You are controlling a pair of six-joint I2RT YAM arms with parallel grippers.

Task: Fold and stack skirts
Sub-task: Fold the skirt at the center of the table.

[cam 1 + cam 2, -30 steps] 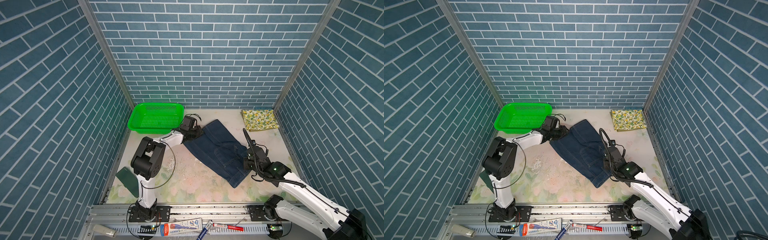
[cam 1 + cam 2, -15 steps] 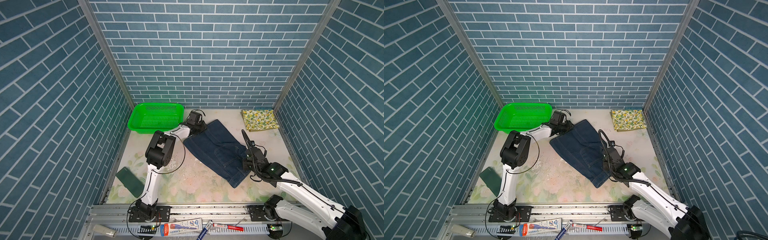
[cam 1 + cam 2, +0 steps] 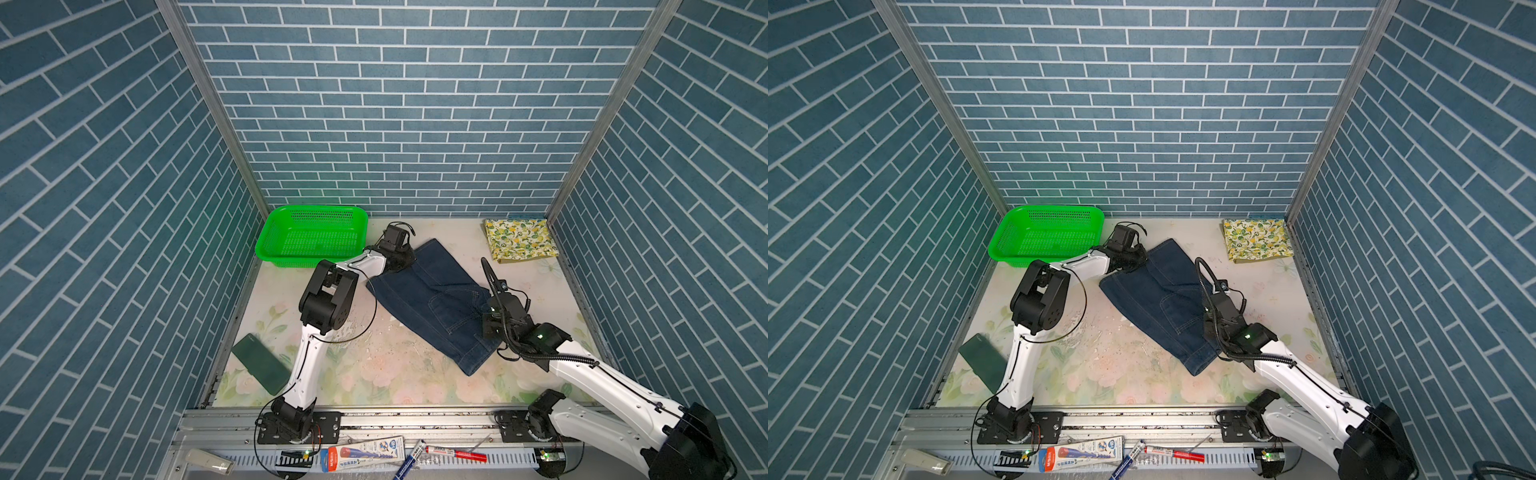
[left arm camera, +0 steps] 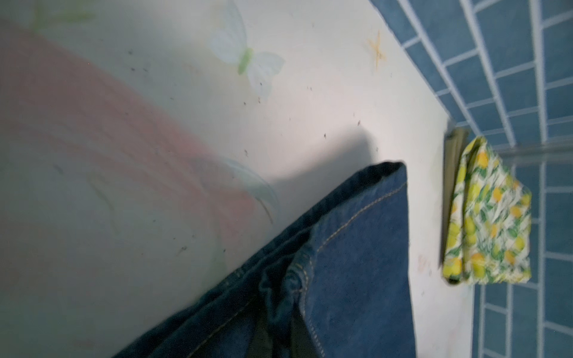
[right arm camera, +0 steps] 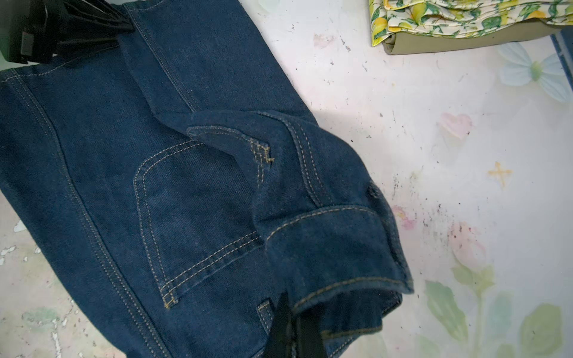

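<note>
op: i've got the left gripper (image 3: 402, 261) clenched on the middle of the denim skirt's far left edge, just beside the green basket (image 3: 311, 241). in my left wrist view the hem bunches between the fingers.

obs: and your right?

op: the right gripper (image 5: 288, 310) is pinched tight on the skirt's near right edge. that edge is lifted and curls over towards the back pocket.

obs: where does the rest of it sit?

op: it lies flat and slanted across the middle of the table (image 3: 374, 365), between my two arms.

obs: the other skirts?

op: the lemon-print skirt (image 3: 519, 239) is folded in the far right corner, on top of the khaki skirt (image 5: 465, 40). only a strip of khaki shows under it. both lie well apart from the denim.
</note>
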